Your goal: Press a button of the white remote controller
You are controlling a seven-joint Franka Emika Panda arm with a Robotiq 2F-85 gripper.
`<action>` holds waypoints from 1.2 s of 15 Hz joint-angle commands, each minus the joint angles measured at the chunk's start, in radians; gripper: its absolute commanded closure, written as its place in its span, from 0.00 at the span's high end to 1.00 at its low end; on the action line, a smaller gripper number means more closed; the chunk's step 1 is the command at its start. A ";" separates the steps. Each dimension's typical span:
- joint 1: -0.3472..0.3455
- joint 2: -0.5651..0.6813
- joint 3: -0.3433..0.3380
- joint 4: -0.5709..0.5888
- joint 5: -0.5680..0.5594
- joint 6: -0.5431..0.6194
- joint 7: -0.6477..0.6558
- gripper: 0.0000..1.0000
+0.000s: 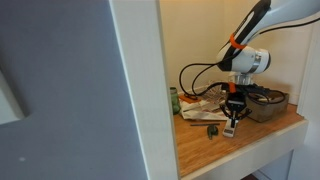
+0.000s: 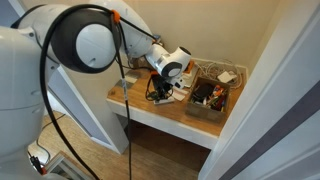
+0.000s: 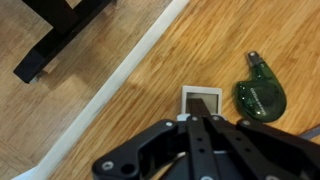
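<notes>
The white remote controller [image 3: 200, 97] lies flat on the wooden shelf. In the wrist view I see one end of it, with a darker square patch. My gripper [image 3: 200, 121] is shut, its two black fingers pressed together, with the tips right over the remote and covering the rest of it. I cannot tell whether the tips touch it. In an exterior view the gripper [image 1: 231, 120] points straight down at the small white remote [image 1: 230, 131] near the shelf's front edge. In both exterior views the arm reaches into the alcove, and the gripper [image 2: 160, 92] hides the remote in one of them.
A small dark green round object [image 3: 260, 95] lies just beside the remote and also shows in an exterior view [image 1: 213, 130]. A brown box [image 1: 268, 104] of small odds and ends stands further along the shelf [image 2: 208, 98]. White papers [image 1: 200, 108] lie behind. The shelf's white front edge [image 3: 120, 85] is close.
</notes>
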 commanded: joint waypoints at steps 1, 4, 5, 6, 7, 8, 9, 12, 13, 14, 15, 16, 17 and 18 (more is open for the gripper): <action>-0.001 0.043 0.006 0.061 0.019 -0.028 0.017 0.00; -0.004 0.061 0.010 0.081 0.022 -0.031 0.014 0.00; -0.002 0.068 0.008 0.088 0.019 -0.028 0.016 0.00; -0.001 0.074 0.007 0.092 0.016 -0.025 0.016 0.00; -0.001 0.079 0.008 0.098 0.016 -0.027 0.016 0.00; -0.002 0.082 0.009 0.101 0.017 -0.028 0.015 0.00; -0.002 0.088 0.009 0.107 0.017 -0.029 0.014 0.00; -0.005 0.102 0.011 0.120 0.018 -0.031 0.011 0.00; -0.005 0.105 0.011 0.124 0.018 -0.032 0.009 0.00; -0.005 0.107 0.011 0.128 0.018 -0.033 0.009 0.00; -0.005 0.111 0.010 0.132 0.016 -0.035 0.009 0.00; -0.005 0.114 0.010 0.136 0.015 -0.037 0.009 0.00; -0.005 0.118 0.009 0.141 0.014 -0.041 0.010 0.00; -0.006 0.123 0.008 0.146 0.013 -0.045 0.010 0.00</action>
